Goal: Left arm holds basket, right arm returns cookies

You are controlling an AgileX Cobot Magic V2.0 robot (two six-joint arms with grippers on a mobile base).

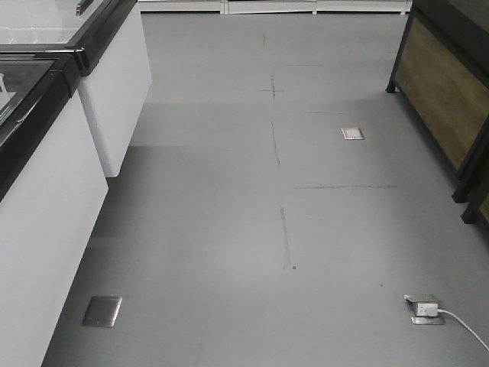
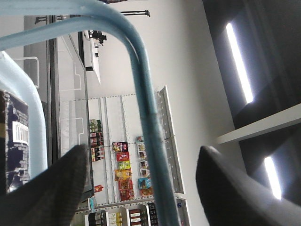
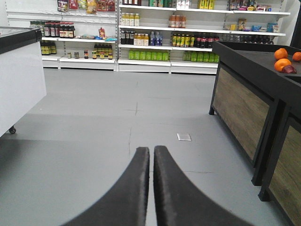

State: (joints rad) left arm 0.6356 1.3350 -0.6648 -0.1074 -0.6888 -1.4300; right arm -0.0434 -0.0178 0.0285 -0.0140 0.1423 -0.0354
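Blue plastic basket handle (image 2: 146, 117) arcs between spread left claw (image 2: 143, 157).

The left gripper (image 2: 143, 150) holds its two dark fingers spread wide, one on each side of the basket handle (image 2: 140, 80). The right gripper (image 3: 151, 150) has its fingers pressed together, gripping nothing.

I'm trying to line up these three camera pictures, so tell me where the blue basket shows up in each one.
Front-facing view: not in it.
Left wrist view: the basket shows its blue handles arcing from top left down the middle, between the fingers of the open left gripper.
Right wrist view: not in it; only the shut right gripper.
Shared landmark: the wood-panelled stand, at the right in the front-facing and right wrist views.
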